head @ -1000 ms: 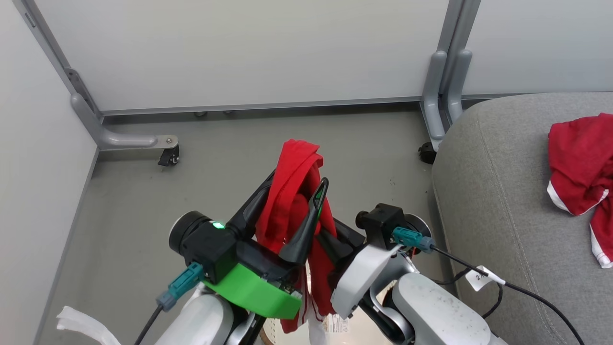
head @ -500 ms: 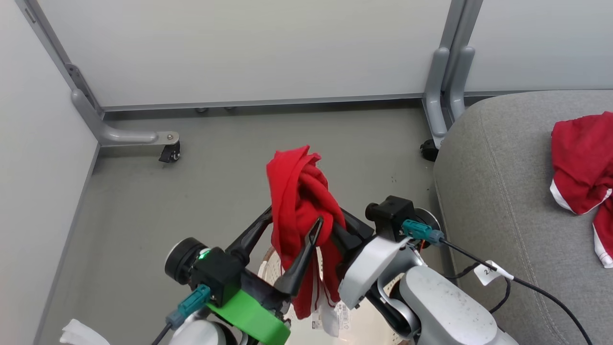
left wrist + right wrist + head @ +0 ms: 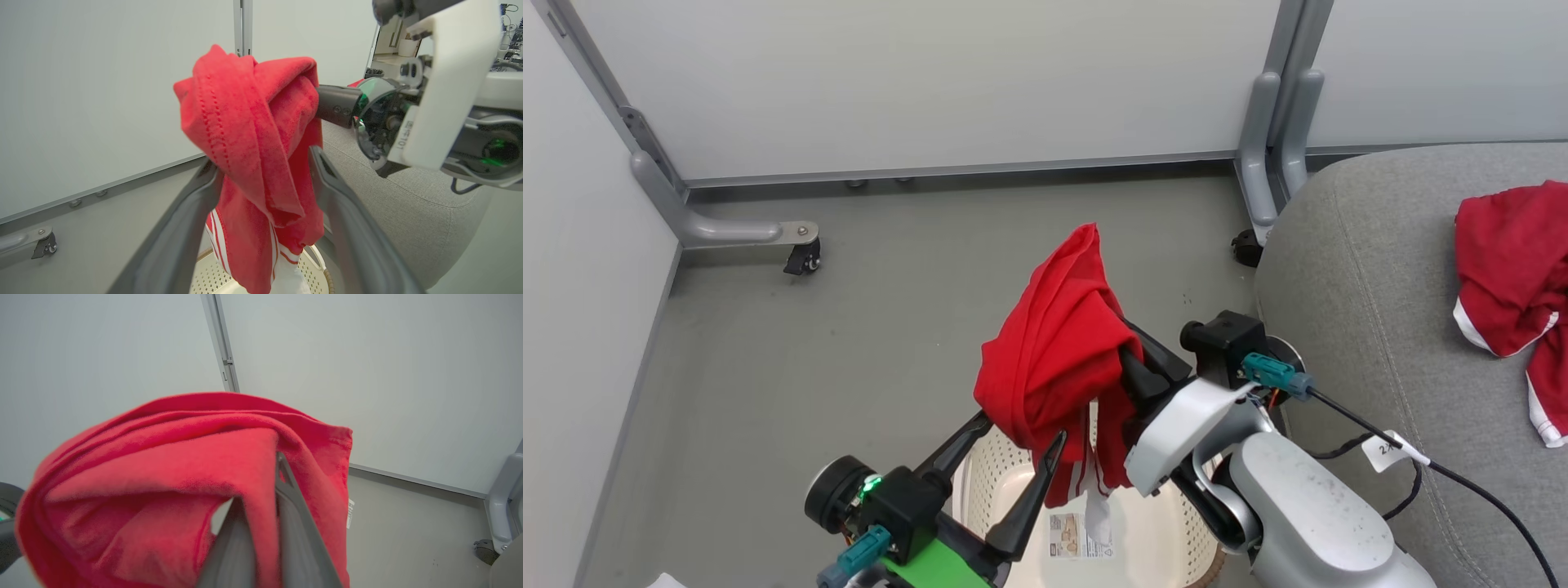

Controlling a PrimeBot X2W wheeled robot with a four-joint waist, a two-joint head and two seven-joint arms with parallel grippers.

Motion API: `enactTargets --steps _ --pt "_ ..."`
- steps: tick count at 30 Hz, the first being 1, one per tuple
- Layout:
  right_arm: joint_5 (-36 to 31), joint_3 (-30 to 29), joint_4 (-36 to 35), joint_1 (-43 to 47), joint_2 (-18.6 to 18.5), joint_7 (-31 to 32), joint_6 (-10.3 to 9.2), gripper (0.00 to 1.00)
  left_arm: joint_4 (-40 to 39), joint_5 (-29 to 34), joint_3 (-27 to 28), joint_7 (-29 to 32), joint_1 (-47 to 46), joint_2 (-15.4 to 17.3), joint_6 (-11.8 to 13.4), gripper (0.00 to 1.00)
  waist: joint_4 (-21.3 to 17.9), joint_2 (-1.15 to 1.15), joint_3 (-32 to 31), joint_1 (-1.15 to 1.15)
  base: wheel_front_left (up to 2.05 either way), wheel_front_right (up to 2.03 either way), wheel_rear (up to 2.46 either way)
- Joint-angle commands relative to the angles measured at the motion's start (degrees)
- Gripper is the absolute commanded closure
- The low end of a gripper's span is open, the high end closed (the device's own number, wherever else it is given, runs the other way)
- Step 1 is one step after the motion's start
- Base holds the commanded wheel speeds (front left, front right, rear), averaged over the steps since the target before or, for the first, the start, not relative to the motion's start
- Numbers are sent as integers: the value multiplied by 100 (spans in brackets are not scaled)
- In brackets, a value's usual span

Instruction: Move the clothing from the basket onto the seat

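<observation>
Right gripper (image 3: pixel 258 477) pinches the bunched red clothing (image 3: pixel 1054 359), holding it above the basket (image 3: pixel 1176 523). Left gripper (image 3: pixel 1021 429) is spread wide just below, the cloth hanging between its fingers (image 3: pixel 179 228).

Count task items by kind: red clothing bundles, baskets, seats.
Red clothing bundles: 2 (one gripped by the right pincer, one lying on the seat)
Baskets: 1
Seats: 1
Total: 4

clothing (image 3: pixel 1054 363): red, white stripes | basket (image 3: pixel 984 480): cream, perforated | seat (image 3: pixel 1364 286): grey
</observation>
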Motion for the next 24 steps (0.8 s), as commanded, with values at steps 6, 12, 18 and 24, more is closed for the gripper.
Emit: enactTargets --steps 6,12,18,24 --pt "-97 -217 -43 -98 -47 -36 -1 100 17 -18 32 -57 29 78 18 0 -173 0 92 0 0 0 0" --pt "-137 -330 -79 -117 -53 -24 0 100 16 24 12 -84 -44 105 13 0 -451 0 173 0 0 0 0" --pt "-150 -487 -130 -207 -41 -52 0 100 -79 112 -24 -66 -154 190 30 0 -1095 0 371 0 0 0 0" --pt "-178 -737 -149 -233 -60 -127 0 100 -216 197 -69 8 -304 269 -7 0 -1677 0 615 0 0 0 0"
